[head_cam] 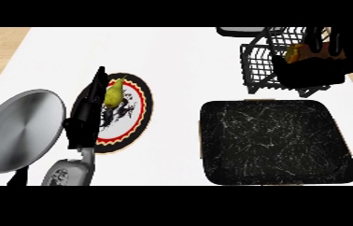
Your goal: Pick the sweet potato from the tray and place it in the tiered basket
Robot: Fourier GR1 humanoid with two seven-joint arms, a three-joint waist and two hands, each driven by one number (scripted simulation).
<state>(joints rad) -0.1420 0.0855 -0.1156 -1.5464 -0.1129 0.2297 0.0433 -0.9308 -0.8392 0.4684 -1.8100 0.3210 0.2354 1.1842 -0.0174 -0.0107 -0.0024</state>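
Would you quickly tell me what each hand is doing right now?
Left hand: open, fingers straight, resting over the plate, holding nothing.
Right hand: over the tiered basket, curled round the sweet potato.

Beside the black tray (269,143), veined in white, a plate (138,109) is seen ringed in red and black.

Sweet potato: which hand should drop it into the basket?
Right. The right hand already holds the sweet potato over the basket. The left hand is across the counter, by the plate.
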